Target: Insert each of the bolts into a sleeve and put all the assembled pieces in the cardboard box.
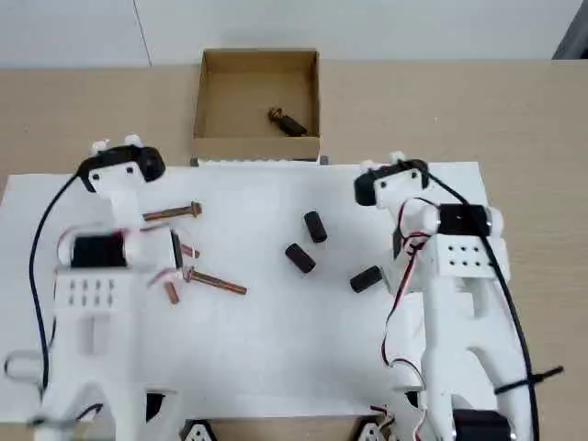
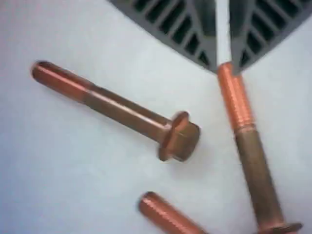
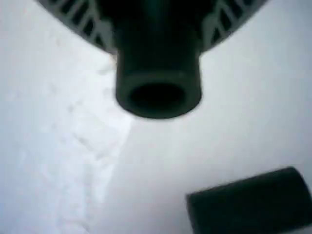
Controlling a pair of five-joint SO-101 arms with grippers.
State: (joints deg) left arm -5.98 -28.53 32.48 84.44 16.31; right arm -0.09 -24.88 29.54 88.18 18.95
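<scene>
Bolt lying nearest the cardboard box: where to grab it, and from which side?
Grip the bolt on its shank near the flanged head, coming straight down with the jaws across its length. It lies flat on the white mat, apart from the other bolts, so both flanks look free, and the far end stays clear for a sleeve.

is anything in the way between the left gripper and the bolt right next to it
Nothing visible. The bolt has its threaded end right at the left gripper, with bare white sheet around it. The other two bolts lie off to one side, apart from it.
</scene>
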